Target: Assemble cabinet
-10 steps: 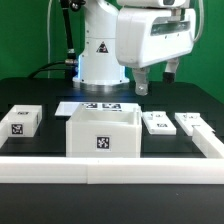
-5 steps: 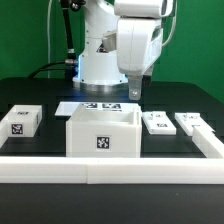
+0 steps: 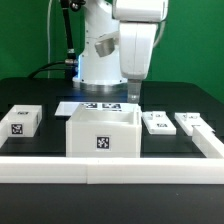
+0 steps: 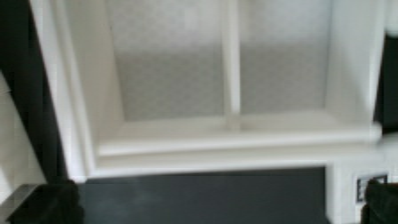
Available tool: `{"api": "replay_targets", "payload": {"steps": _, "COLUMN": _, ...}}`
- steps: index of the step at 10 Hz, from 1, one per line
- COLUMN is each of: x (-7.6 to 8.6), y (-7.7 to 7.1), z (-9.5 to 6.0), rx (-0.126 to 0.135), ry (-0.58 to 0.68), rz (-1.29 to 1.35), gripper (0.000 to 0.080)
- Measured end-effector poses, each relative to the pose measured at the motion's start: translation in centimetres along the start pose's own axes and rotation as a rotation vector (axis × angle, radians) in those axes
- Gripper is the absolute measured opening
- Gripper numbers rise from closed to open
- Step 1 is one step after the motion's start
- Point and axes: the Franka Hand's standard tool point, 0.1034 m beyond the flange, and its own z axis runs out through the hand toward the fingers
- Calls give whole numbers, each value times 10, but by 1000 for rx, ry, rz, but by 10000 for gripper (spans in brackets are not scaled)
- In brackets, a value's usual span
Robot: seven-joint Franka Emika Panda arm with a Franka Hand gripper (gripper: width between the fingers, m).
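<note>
The cabinet (image 3: 100, 131) is a large white open-topped box with a square tag on its front, standing at the middle of the black table. My gripper (image 3: 134, 93) hangs above and just behind the cabinet's far right corner, turned edge-on to the exterior view. It holds nothing. In the wrist view the cabinet's open inside (image 4: 222, 75) shows blurred, with a dividing wall down the middle. My gripper (image 4: 199, 205) is open there, its dark fingers (image 4: 22, 208) at the frame's sides over the black table.
A small white tagged block (image 3: 20, 121) lies at the exterior view's left. Two small white tagged parts (image 3: 155, 122) (image 3: 190, 122) lie at its right. The marker board (image 3: 95, 106) lies behind the cabinet. A white rail (image 3: 110, 163) runs along the front.
The hand has turned about its vertical axis from broadside to edge-on and shifted toward the exterior view's left, coming over the cabinet's back right corner.
</note>
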Motion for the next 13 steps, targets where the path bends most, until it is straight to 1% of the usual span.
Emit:
{"api": "replay_targets", "payload": {"steps": 1, "x": -5, "y": -4, "z": 3, "rx": 0, "ry": 1, "rz": 8, "gripper": 798}}
{"api": "replay_targets", "payload": {"steps": 3, "x": -5, "y": -5, "z": 4, "rx": 3, "ry": 0, "rz": 14, "gripper": 798}}
{"api": "replay_targets", "payload": {"steps": 5, "x": -6, "y": -10, "z": 6, "rx": 10, "ry": -2, "rz": 14, "gripper": 798}}
{"api": "replay_targets", "payload": {"steps": 6, "x": -8, "y": -18, "z": 9, "rx": 11, "ry": -1, "rz": 9, "gripper": 798}}
{"api": "replay_targets", "payload": {"steps": 7, "x": -13, "y": -30, "z": 14, "rx": 1, "ry": 3, "rz": 1, "gripper": 798}}
{"api": "replay_targets", "payload": {"steps": 8, "x": -16, "y": -40, "z": 18, "rx": 9, "ry": 1, "rz": 5, "gripper": 798}}
{"api": "replay_targets", "payload": {"steps": 9, "x": -18, "y": -49, "z": 21, "rx": 13, "ry": 1, "rz": 5, "gripper": 798}}
{"api": "replay_targets", "payload": {"steps": 11, "x": -21, "y": -64, "z": 30, "rx": 15, "ry": 4, "rz": 9, "gripper": 798}}
{"api": "replay_targets", "payload": {"steps": 13, "x": -21, "y": -73, "z": 40, "rx": 17, "ry": 8, "rz": 8, "gripper": 798}}
